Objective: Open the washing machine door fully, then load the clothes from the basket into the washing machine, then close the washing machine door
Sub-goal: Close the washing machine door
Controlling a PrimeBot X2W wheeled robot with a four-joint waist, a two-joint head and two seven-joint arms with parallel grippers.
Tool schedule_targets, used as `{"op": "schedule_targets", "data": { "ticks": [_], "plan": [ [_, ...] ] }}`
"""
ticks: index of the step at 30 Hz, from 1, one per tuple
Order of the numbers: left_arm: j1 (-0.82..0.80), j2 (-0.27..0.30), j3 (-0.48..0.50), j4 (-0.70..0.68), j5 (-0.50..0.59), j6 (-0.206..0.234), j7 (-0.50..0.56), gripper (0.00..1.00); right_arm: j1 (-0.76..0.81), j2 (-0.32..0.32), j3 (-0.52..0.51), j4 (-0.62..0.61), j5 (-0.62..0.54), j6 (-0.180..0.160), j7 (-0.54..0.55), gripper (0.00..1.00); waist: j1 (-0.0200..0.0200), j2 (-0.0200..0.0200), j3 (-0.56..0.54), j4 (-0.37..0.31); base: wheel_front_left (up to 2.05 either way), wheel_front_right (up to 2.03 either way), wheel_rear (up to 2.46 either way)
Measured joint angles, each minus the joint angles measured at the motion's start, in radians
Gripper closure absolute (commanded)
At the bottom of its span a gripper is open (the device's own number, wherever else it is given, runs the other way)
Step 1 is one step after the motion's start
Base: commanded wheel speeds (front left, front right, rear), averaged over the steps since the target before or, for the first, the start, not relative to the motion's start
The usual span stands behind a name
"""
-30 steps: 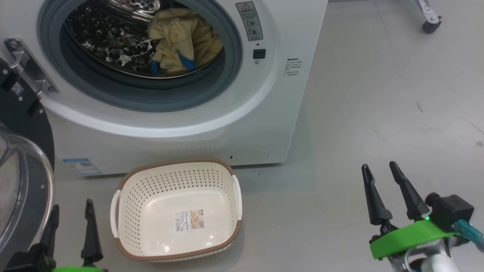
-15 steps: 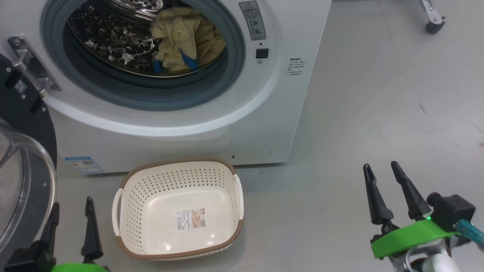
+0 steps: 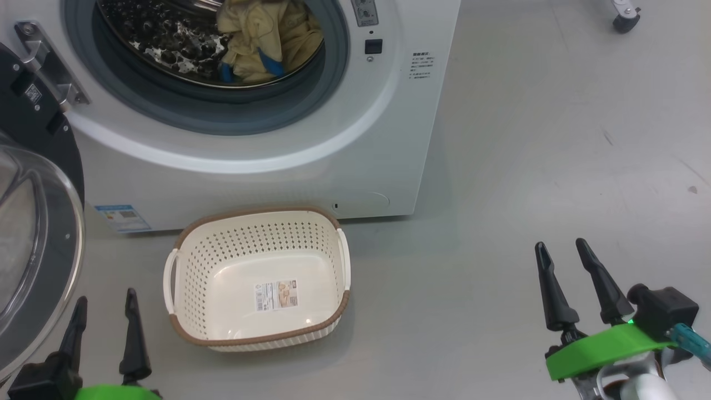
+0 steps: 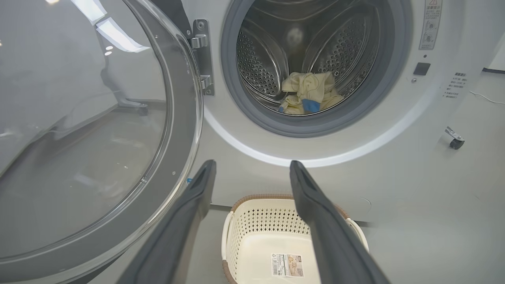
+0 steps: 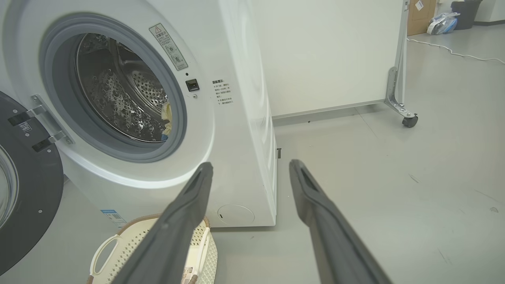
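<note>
The white washing machine [image 3: 355, 155] stands with its round black door [image 3: 33, 233] swung wide to the left; the door's glass bowl [image 4: 79, 130] fills the left of the left wrist view. Cream-yellow clothes [image 3: 266, 39] with blue trim lie inside the steel drum [image 4: 307, 96]. On the floor in front sits the cream basket [image 3: 258, 278], holding nothing but its label. My left gripper [image 3: 105, 308] hangs open just left of the basket, near the door's edge. My right gripper [image 3: 561, 253] hangs open over bare floor, well to the basket's right.
Grey floor [image 3: 555, 139] stretches to the right of the machine. A white wheeled panel [image 5: 335, 55] stands behind, its caster [image 5: 408, 120] on the floor. A cable [image 5: 453, 49] and bags lie far back.
The whole head view has shifted, so the machine and basket sit higher in the picture; the camera moved. Both grippers hold the same open stance.
</note>
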Motion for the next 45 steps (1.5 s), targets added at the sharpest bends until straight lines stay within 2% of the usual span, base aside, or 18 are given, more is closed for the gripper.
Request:
{"op": "schedule_targets", "data": {
  "ticks": [16,36,45],
  "plan": [
    [-0.003,0.000,-0.002,0.019,-0.004,0.000,-0.004,0.00,-0.001,0.000,-0.004,0.000,0.000,0.000,0.000,0.00,0.0000,0.0000,-0.004,0.006,-0.58,0.58,0.00],
    [-0.003,-0.001,-0.004,0.025,-0.017,0.000,-0.014,0.00,0.000,-0.001,-0.008,0.002,0.000,0.000,0.000,0.00,0.0000,0.0000,-0.012,0.012,-0.02,0.02,0.00],
    [-0.003,-0.006,-0.009,0.026,-0.020,0.000,-0.021,0.00,0.000,-0.001,-0.014,-0.004,0.000,0.000,0.000,0.00,0.0000,0.0000,-0.008,0.043,0.00,0.00,0.00]
  ]
}}
